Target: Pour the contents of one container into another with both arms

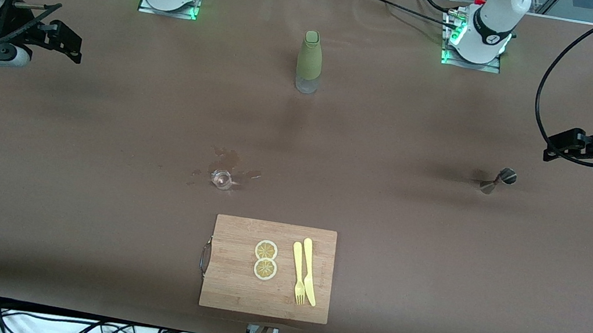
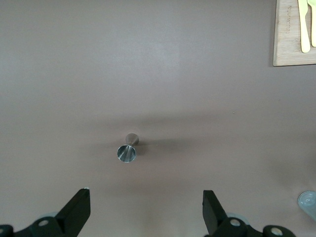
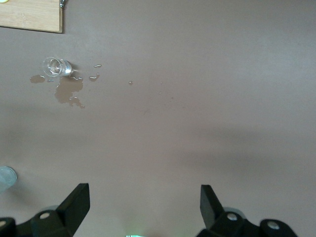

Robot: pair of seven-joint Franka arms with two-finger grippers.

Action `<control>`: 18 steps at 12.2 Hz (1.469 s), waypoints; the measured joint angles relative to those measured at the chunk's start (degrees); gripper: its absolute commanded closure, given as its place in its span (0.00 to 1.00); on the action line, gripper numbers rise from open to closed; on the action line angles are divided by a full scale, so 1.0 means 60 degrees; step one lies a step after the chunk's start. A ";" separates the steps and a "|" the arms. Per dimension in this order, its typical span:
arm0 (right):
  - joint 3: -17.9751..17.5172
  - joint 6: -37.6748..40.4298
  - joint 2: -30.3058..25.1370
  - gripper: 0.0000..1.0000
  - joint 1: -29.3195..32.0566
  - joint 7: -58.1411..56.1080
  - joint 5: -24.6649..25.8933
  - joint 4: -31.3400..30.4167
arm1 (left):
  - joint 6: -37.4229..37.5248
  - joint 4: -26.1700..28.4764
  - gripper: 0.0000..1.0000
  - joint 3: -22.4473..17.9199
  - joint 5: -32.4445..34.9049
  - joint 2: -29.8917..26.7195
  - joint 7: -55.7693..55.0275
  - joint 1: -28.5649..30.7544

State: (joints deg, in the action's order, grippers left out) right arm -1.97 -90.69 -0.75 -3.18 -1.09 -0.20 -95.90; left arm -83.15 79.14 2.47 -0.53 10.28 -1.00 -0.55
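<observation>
The tiny clear glass cup (image 1: 221, 179) (image 3: 55, 66) sits mid-table amid wet spill marks (image 1: 226, 157), just farther from the front camera than the cutting board. The silver hourglass jigger (image 1: 498, 181) (image 2: 128, 149) stands toward the left arm's end of the table. My left gripper (image 1: 561, 148) (image 2: 146, 210) hovers open over bare table beside the jigger, nothing between its fingers. Over the right arm's end of the table, my right gripper (image 1: 65, 41) (image 3: 144, 207) is held open and empty, well apart from the cup.
A tall olive-green bottle (image 1: 309, 63) stands mid-table near the arm bases. A wooden cutting board (image 1: 231, 286) with two lemon slices (image 1: 265, 259), a yellow fork and a knife (image 1: 304, 273) lies nearest the front camera.
</observation>
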 measured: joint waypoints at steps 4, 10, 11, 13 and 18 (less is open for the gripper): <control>0.0025 0.0001 0.0017 0.01 0.0015 0.0000 0.0000 0.0000 | 0.0000 0.0000 0.00 0.0030 0.0000 0.0000 0.0000 -0.0013; 0.0040 0.0002 0.0043 0.01 0.0015 0.0003 0.0000 0.0001 | 0.0000 0.0000 0.00 0.0086 0.0000 0.0001 0.0000 -0.0044; 0.0040 0.0002 0.0089 0.01 0.0015 0.0004 0.0000 0.0001 | 0.0000 0.0000 0.00 0.0079 0.0000 0.0002 0.0000 -0.0041; 0.0040 0.0000 0.0182 0.01 0.0014 0.0004 0.0000 0.0009 | 0.0001 0.0001 0.00 0.0020 0.0000 0.0016 0.0248 0.0032; 0.0015 0.0079 0.0672 0.01 0.0000 -0.0572 -0.0027 0.0004 | 0.0011 0.0074 0.00 -0.0316 -0.1559 0.0564 0.4834 0.1793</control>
State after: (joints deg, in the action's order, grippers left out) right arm -1.88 -90.22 3.28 -3.18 -4.52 -0.36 -95.88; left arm -83.09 79.59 0.58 -9.89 13.67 28.01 10.20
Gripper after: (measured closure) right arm 0.004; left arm 0.000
